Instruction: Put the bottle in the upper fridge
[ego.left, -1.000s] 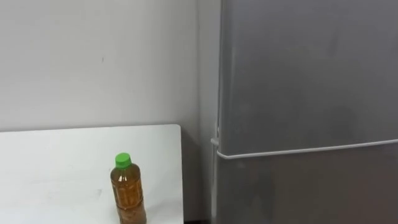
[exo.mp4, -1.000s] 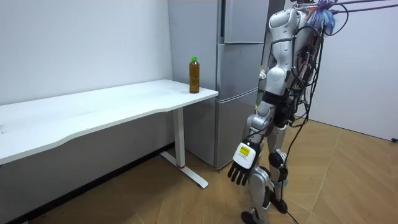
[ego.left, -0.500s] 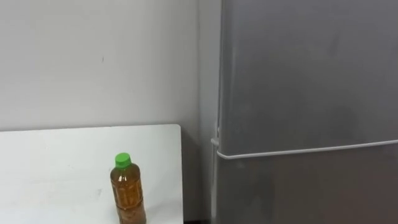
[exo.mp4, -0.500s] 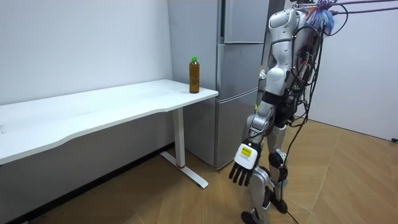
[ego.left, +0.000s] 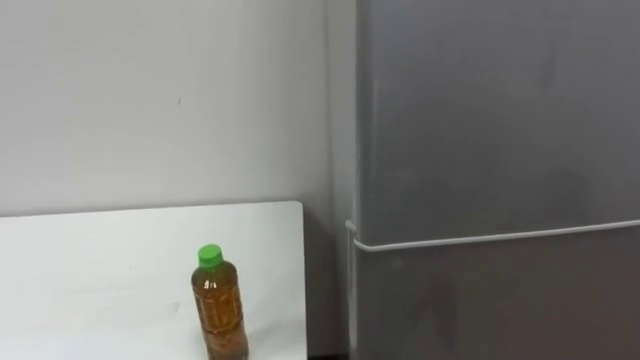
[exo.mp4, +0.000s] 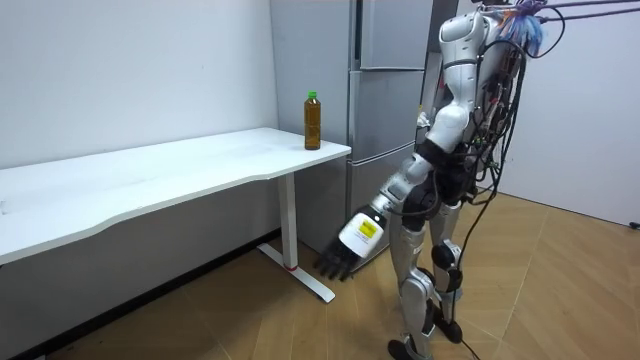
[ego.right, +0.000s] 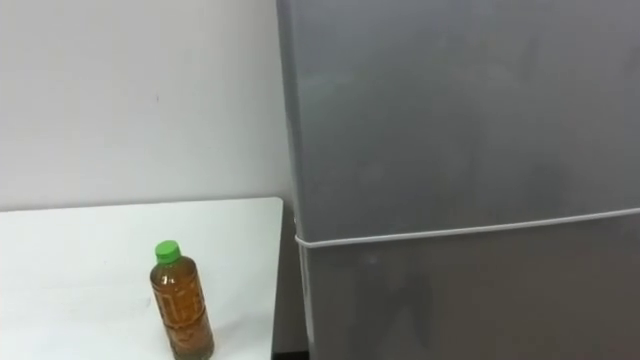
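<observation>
A clear bottle of amber liquid with a green cap stands upright near the right end of the white table, beside the grey fridge. Both fridge doors are closed, and a pale seam divides the upper door from the lower one. In the room view I stand facing the fridge, with the bottle at the table corner to my left. My left hand hangs open at about knee height, reaching forward below the table's edge and well short of the bottle.
The white wall runs behind the table. A narrow gap separates the table's end from the fridge's side. The table leg and its foot stand close to my left hand. Wooden floor lies open behind me.
My left arm has swung forward and up from beside my leg toward the table. The eye view has shifted slightly, so the bottle appears a little further right.
</observation>
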